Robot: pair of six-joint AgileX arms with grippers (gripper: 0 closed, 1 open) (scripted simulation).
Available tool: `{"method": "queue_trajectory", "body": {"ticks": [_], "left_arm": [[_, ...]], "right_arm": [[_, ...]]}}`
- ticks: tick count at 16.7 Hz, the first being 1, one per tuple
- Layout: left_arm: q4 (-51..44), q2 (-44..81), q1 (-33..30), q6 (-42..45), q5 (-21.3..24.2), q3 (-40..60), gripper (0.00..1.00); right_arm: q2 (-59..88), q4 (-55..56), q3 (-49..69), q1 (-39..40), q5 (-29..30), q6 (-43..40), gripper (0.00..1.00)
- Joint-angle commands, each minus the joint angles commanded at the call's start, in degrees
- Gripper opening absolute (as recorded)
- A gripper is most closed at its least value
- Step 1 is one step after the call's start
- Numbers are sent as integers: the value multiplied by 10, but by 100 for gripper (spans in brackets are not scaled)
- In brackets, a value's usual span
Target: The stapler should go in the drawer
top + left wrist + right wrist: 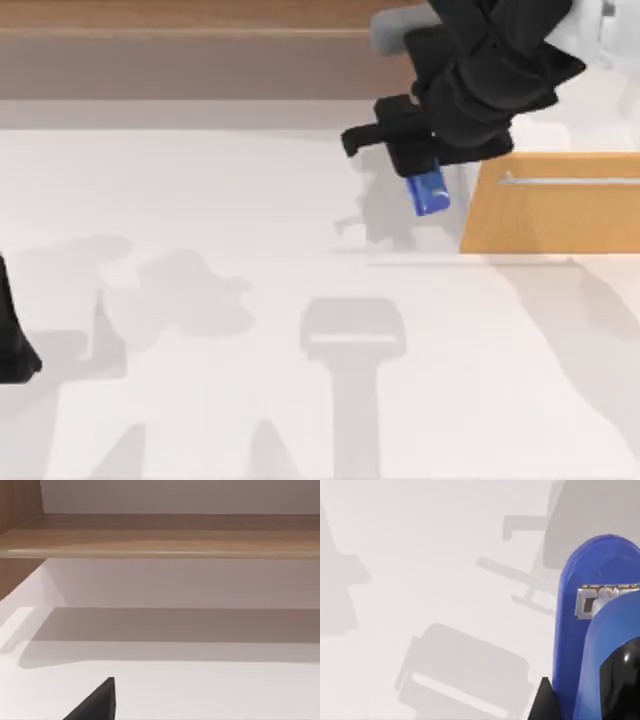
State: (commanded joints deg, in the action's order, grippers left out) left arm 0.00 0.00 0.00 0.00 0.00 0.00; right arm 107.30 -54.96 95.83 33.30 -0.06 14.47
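In the top view, the right end effector point(420, 168) sits in the upper right of the frame, closed around the stapler point(428, 191), whose blue end pokes out below the black fingers. The stapler hangs lifted off the white counter point(250, 300); its shadow falls on the counter just to the left. It is just beside the left edge of the drawer point(560, 205), whose orange-tan front with a thin silver handle point(570, 181) fills the right edge of the frame.

In the right wrist view, the stapler point(600, 630) takes the lower right of the frame, a rounded blue nose with a metal staple slot and a black glossy part at the bottom corner, with the counter point(420, 555) and arm shadows beyond it.

The left arm point(15, 340) is parked at the far left edge of the top view, lower half; whether its end effector is wide or narrow cannot be told. A dark tip of the left end effector point(97, 702) shows at the bottom of the left wrist view, facing the long wooden shelf point(160, 535) across the upper part of that frame.
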Motion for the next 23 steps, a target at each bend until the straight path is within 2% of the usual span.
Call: {"method": "queue_trajectory", "body": {"ticks": [5, 10, 15, 23], "left_arm": [[0, 0, 0, 0, 0, 0, 100], [0, 0, 0, 0, 0, 0, 100], [0, 0, 0, 0, 0, 0, 100], [0, 0, 0, 0, 0, 0, 100]], "right_arm": [[102, -76, 175, -143, 15, -37, 0], [237, -154, 266, -244, 23, -55, 0], [327, -187, 283, -254, 10, -53, 0], [329, -176, 274, -253, 10, -52, 0]]}}
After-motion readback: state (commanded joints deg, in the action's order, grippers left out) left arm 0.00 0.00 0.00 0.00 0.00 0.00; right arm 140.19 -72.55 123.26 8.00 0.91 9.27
